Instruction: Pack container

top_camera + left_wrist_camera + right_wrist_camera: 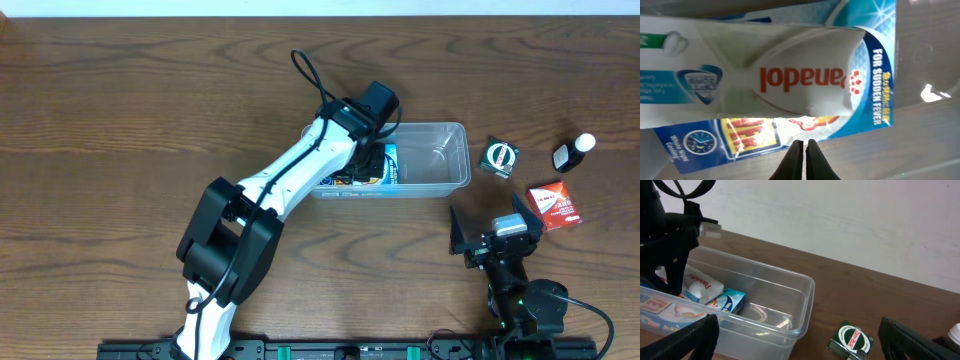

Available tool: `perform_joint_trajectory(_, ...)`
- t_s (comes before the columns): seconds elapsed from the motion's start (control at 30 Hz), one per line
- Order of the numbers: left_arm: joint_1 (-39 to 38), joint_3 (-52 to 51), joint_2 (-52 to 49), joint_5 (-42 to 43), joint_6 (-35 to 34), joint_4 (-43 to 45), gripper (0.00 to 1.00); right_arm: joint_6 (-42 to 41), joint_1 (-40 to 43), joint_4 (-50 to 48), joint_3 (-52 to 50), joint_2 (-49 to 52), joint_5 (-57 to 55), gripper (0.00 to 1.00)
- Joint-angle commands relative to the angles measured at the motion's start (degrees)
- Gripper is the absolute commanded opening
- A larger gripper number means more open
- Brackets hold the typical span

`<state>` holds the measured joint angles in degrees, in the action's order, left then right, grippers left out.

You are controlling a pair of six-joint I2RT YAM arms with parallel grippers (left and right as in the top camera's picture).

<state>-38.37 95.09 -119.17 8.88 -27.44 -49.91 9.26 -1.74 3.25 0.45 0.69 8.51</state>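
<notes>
The clear plastic container (445,184) stands at mid table. It also shows in the right wrist view (805,288). Inside its left half lies a blue fever pack (388,166), seen close in the left wrist view (805,75), with a white-and-teal box (675,55) across it. My left gripper (368,150) reaches down into the container's left half. Its fingers (804,146) are shut with nothing between them, just off the pack's edge. My right gripper (497,237) is open and empty in front of the container's right end; its fingers (800,345) frame the right wrist view.
Right of the container on the wooden table lie a green-and-black Zam-Buk box (499,157), also in the right wrist view (852,339), a dark bottle with a white cap (573,153) and a red box (554,204). The container's right half holds nothing.
</notes>
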Motion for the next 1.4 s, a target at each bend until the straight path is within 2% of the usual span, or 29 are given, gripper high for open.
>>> perform_joint_trajectory(0.0,0.26,-0.5,-0.96,-3.58,1.03,-0.17,0.06,-0.44,-0.55,0.24,-0.13,-0.2,-0.15,0.99)
perform_joint_trajectory(1.37,0.96,-0.15,-2.86,-7.17,3.45,2.19,0.06,-0.44,-0.52,0.24,-0.13,-0.2,-0.15,0.99)
